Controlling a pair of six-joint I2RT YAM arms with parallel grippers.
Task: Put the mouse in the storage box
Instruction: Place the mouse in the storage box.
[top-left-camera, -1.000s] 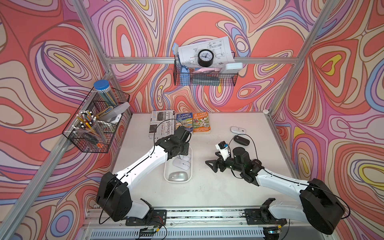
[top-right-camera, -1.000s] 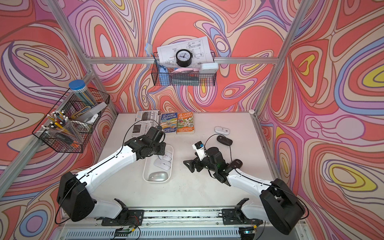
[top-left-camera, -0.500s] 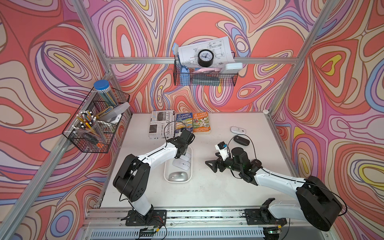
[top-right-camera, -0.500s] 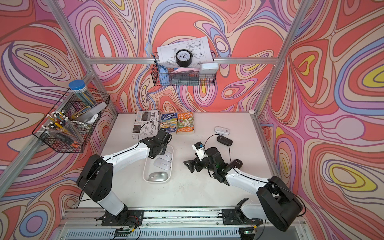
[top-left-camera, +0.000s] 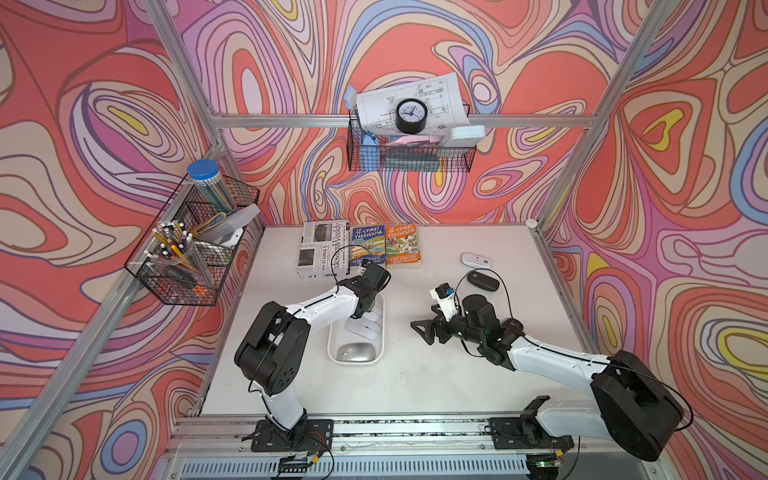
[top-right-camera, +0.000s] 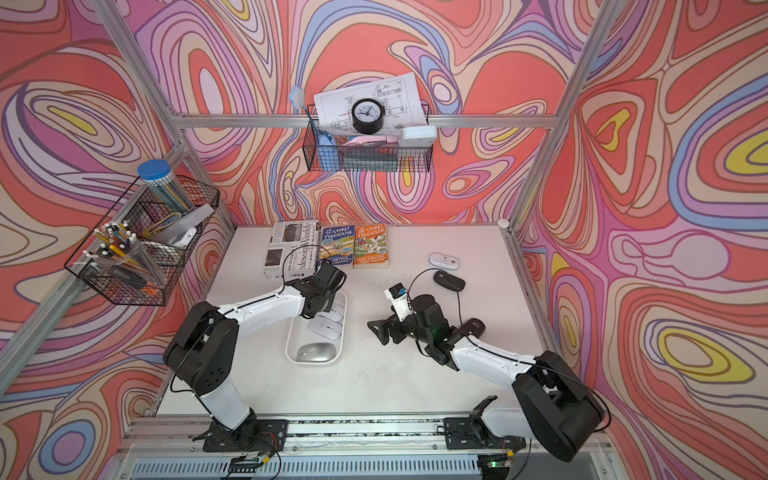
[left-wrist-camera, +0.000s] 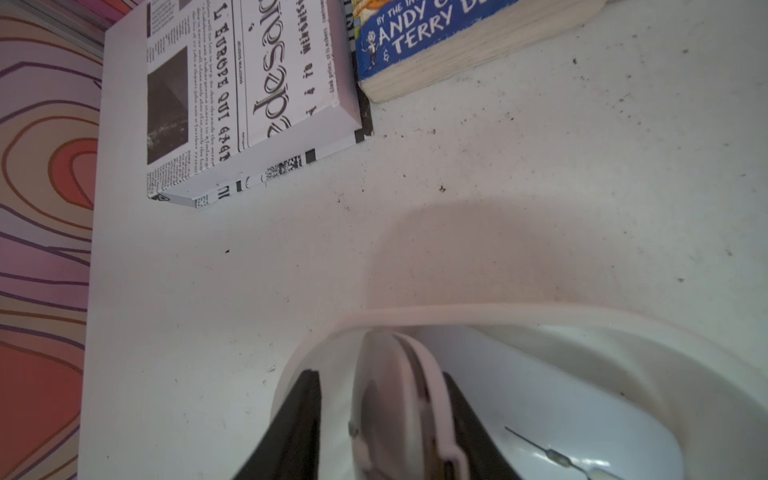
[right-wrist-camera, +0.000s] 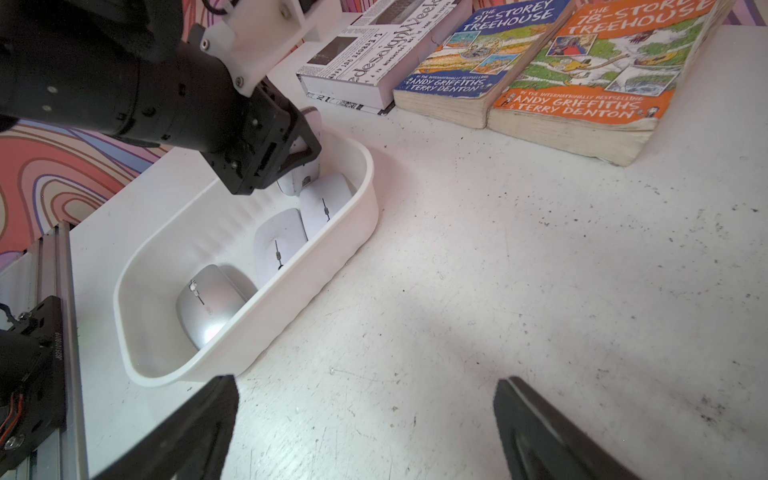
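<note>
As the left gripper (left-wrist-camera: 382, 419) sits at the far end of the box (right-wrist-camera: 332, 257), jaws part-open around a white mouse (left-wrist-camera: 395, 374) standing on edge, release is in hand; next it must widen and lift clear without dragging the mouse out, while the right gripper (right-wrist-camera: 365, 386) hangs wide and empty.

Both top views look steeply down from high over the front edge of the desk (top-left-camera: 415, 386), taking in both arms (top-left-camera: 324, 305) and walls (top-left-camera: 83, 124). The left wrist camera sits close above the storage box (left-wrist-camera: 498, 309) rim, facing the books (left-wrist-camera: 415, 37); the right wrist camera, farther off, sees that box and books low across the desk.
</note>
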